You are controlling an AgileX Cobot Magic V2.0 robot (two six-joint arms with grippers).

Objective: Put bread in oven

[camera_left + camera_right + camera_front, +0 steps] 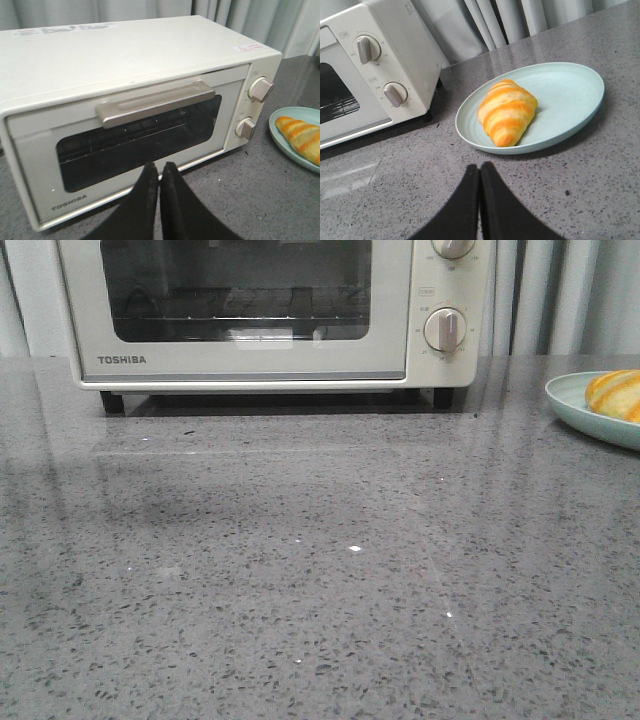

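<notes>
The bread [506, 112], a golden-orange roll with pale stripes, lies on a pale green plate [570, 95]; it also shows at the right edge of the front view [615, 393] and in the left wrist view [301, 137]. The cream-white TOSHIBA oven [250, 350] stands at the back of the counter with its dark glass door closed, also in the left wrist view [125, 105]. My left gripper [159, 167] is shut and empty, in front of the oven door below its handle [155, 102]. My right gripper [479, 168] is shut and empty, a short way before the plate. Neither gripper shows in the front view.
The grey speckled counter [320, 570] stretches in front of the oven. Two round knobs [446, 329] sit on the oven's right side. Grey curtains [560, 295] hang behind. The plate [585, 405] lies right of the oven.
</notes>
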